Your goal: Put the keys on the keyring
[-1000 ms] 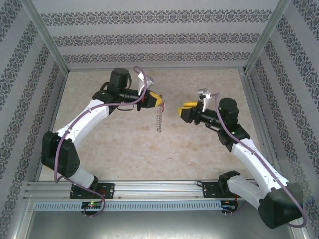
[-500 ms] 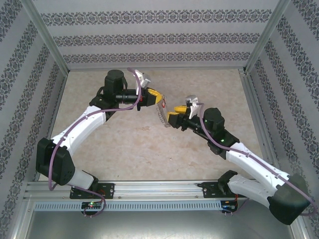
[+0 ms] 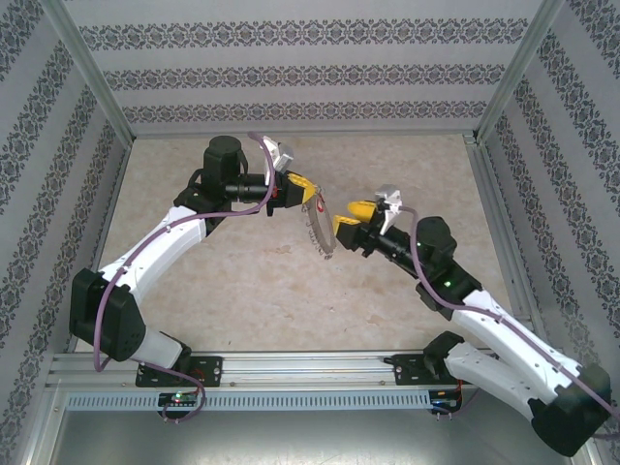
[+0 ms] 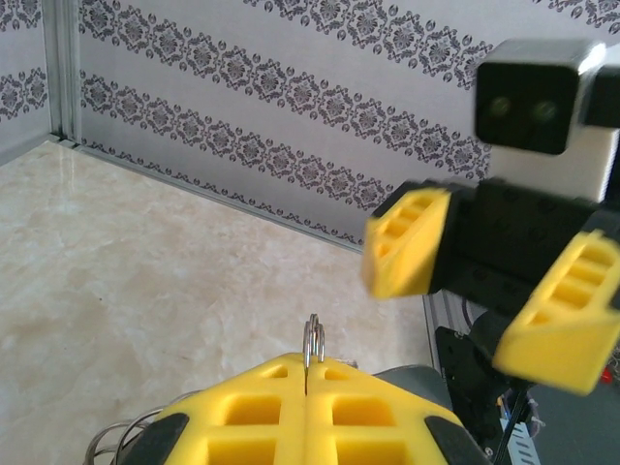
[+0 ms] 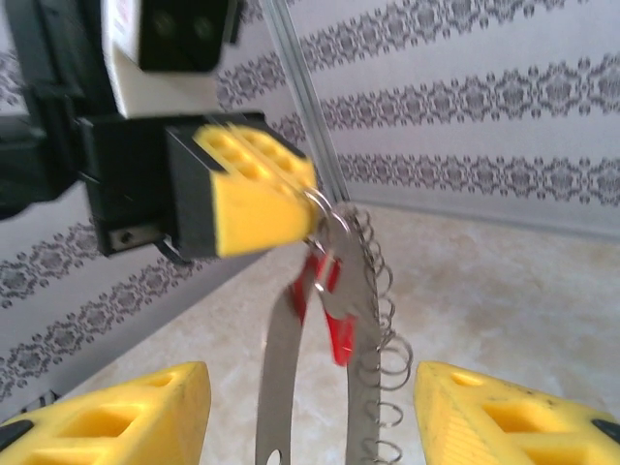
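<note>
Left pincer (image 5: 308, 199) is pinching the keyring (image 5: 327, 213) at its top, w/ a red key (image 5: 336, 315), flat silver blade (image 5: 276, 373) & coily chain (image 5: 380, 320) dangling just in front of the right pincer (image 5: 310, 417)'s spread fingers, above the desk (image 5: 523, 291).

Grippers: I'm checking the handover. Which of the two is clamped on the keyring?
The left gripper: its yellow fingers are pressed together on the keyring, which pokes out between them. The right gripper stands open, fingers well apart, gripping nothing.
</note>
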You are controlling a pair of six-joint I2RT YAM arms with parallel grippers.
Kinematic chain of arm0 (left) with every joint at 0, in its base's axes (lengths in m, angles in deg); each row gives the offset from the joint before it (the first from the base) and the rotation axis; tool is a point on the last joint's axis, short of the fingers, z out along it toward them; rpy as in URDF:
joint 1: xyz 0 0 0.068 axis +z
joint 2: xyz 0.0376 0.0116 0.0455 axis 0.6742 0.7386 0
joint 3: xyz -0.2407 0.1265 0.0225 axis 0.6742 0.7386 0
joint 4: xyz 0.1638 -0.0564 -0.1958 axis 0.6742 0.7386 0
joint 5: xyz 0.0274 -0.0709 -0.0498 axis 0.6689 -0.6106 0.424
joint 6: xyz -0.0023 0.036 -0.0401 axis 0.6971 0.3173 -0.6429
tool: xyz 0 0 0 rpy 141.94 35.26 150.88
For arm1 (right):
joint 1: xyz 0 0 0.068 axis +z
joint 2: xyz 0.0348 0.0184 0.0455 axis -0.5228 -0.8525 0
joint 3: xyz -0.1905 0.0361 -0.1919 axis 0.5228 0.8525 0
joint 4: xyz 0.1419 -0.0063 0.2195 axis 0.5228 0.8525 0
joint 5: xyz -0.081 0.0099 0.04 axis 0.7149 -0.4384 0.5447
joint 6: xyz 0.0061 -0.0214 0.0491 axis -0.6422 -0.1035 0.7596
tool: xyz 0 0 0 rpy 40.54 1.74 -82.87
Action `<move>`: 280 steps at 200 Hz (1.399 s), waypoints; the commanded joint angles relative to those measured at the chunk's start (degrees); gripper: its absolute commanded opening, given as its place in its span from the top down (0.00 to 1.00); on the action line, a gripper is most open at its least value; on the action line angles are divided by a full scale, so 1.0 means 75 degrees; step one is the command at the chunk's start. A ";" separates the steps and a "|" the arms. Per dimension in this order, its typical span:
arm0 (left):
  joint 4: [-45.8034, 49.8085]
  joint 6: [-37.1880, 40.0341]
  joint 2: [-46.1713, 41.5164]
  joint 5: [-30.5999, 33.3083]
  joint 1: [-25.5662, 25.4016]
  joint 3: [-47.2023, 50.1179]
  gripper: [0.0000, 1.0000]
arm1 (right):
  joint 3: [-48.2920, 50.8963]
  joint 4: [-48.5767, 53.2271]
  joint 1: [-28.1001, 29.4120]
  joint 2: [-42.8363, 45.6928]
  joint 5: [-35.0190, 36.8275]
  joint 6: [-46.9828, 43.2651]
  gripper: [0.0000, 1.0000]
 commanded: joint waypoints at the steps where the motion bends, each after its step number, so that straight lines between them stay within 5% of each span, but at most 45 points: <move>1: -0.0144 0.0154 -0.0282 -0.0322 -0.0066 -0.0095 1.00 | 0.0017 0.0230 -0.0162 0.0289 0.0173 -0.0123 0.42; 51: -0.0051 0.0143 -0.0355 -0.0507 -0.0076 -0.0154 1.00 | -0.0100 -0.0116 -0.0261 -0.0679 0.0205 -0.0016 0.44; 200: -0.0003 0.0143 -0.0480 -0.0413 -0.0292 -0.0144 1.00 | -0.1093 -0.0206 0.1026 -0.2070 0.1146 -0.1042 0.46; 280: 0.0016 0.0180 -0.0513 -0.0377 -0.0308 -0.0054 1.00 | -0.1096 0.0072 0.1020 -0.1817 0.1349 -0.1257 0.64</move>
